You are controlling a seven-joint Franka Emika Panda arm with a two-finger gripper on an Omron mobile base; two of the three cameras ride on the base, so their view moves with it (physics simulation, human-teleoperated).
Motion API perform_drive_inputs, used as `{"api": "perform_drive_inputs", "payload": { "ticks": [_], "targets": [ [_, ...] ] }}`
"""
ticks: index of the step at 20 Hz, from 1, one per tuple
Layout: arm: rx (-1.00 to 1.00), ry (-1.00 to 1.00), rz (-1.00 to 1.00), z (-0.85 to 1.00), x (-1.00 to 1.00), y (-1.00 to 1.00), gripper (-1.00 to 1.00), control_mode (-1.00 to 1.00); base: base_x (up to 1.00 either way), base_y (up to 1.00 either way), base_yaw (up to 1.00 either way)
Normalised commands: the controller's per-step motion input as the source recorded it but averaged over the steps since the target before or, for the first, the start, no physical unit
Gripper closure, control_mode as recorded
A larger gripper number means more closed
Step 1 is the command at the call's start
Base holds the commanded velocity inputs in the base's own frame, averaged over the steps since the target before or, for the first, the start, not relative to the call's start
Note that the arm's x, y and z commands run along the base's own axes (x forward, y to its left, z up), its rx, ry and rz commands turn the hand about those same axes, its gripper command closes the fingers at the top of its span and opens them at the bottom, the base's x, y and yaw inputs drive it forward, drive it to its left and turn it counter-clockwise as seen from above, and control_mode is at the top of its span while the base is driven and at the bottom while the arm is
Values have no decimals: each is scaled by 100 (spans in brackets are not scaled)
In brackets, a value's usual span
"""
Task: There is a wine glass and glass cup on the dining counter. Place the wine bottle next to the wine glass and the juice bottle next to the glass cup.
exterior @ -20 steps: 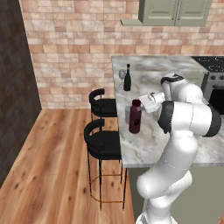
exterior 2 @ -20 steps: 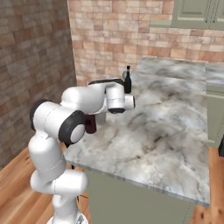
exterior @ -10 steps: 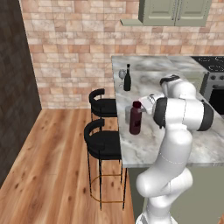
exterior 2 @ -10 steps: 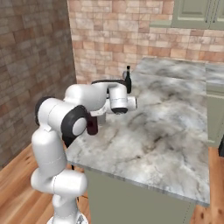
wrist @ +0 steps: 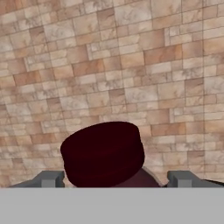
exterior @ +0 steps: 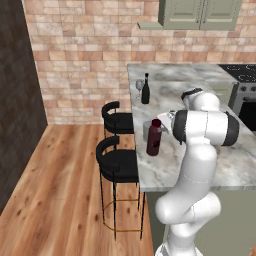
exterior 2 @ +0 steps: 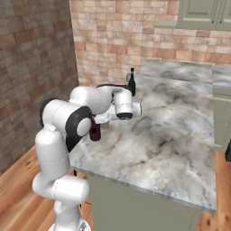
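Two bottles and two glasses stand on the dining counter (exterior: 170,165).

The juice bottle (exterior: 154,137), stout, dark red, wide-capped with a dark label, is tilted slightly near the counter's stool-side edge; its cap fills the lower middle of the hand view (wrist: 103,153). The glass cup (exterior: 146,130), a short clear tumbler, sits just beside it at about 10 o'clock. Well apart, toward 12 o'clock, the slim dark wine bottle (exterior: 145,90) stands upright with the small stemmed wine glass (exterior: 139,87) just beside it at 9 o'clock.
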Motion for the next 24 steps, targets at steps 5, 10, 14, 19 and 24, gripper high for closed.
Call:
{"api": "perform_drive_inputs", "payload": {
  "ticks": [5,10,14,19,24],
  "targets": [
    [4,-2,6,-16,0,0,100,-100,0,0,0],
    [2,-3,6,-13,1,0,100,-100,0,0,0],
    [0,-9,6,-9,5,0,100,-100,0,0,0],
    [0,-15,4,-5,1,0,100,-100,0,0,0],
    [0,-10,1,-9,0,0,100,-100,0,0,0]
  ]
}}
